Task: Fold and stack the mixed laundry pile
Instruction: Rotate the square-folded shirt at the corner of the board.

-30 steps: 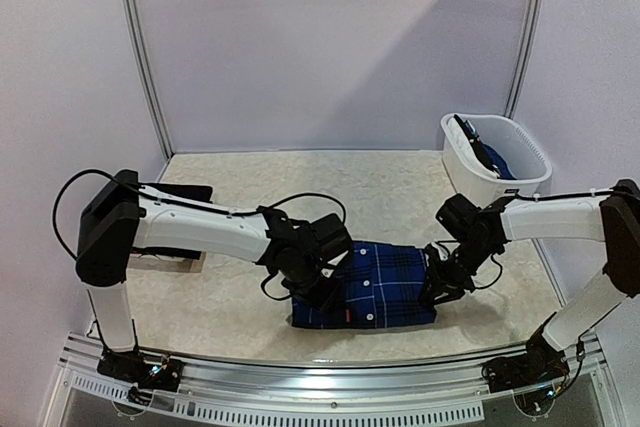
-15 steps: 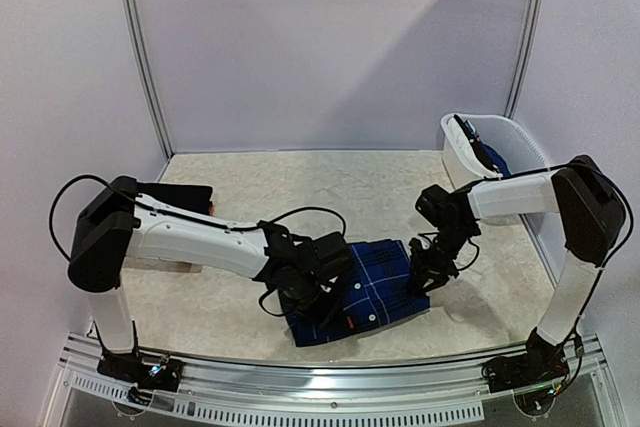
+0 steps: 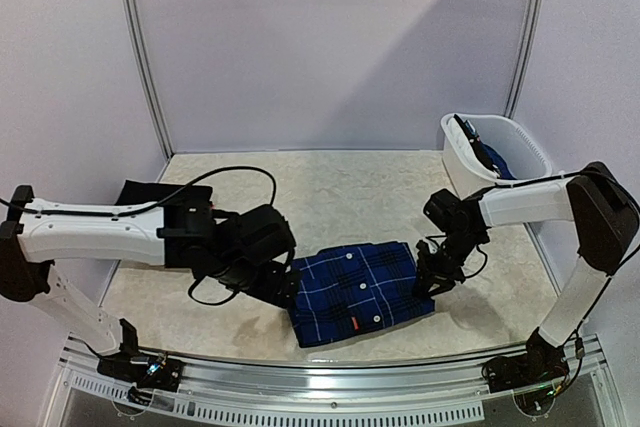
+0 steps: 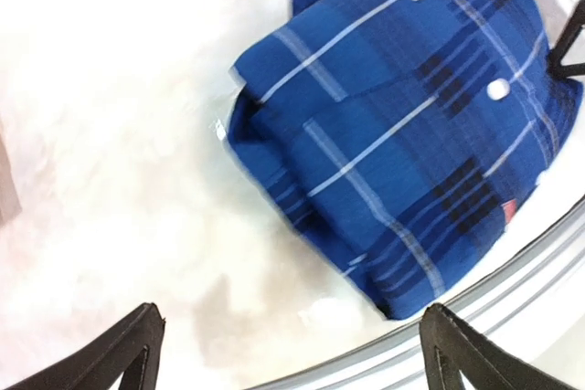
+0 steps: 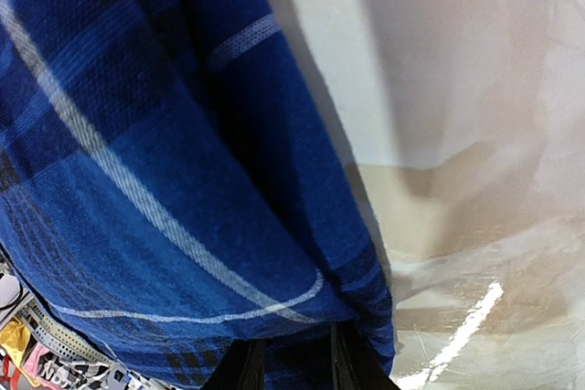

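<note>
A folded blue plaid button shirt of the laundry pile lies on the table near the front edge. My left gripper stands open just off the shirt's left edge, nothing between its fingers. On the shirt's right edge my right gripper is partly closed, with blue plaid cloth pinched between its fingers. A plain black garment lies flat at the far left, partly hidden behind my left arm.
A white plastic basket stands at the back right with blue cloth in it. The metal rail of the table's front edge runs just below the shirt. Walls close the back and both sides.
My left gripper has opened, let go of the blue plaid shirt and drawn back to the left. The right gripper keeps its hold and the shirt has settled flatter.
</note>
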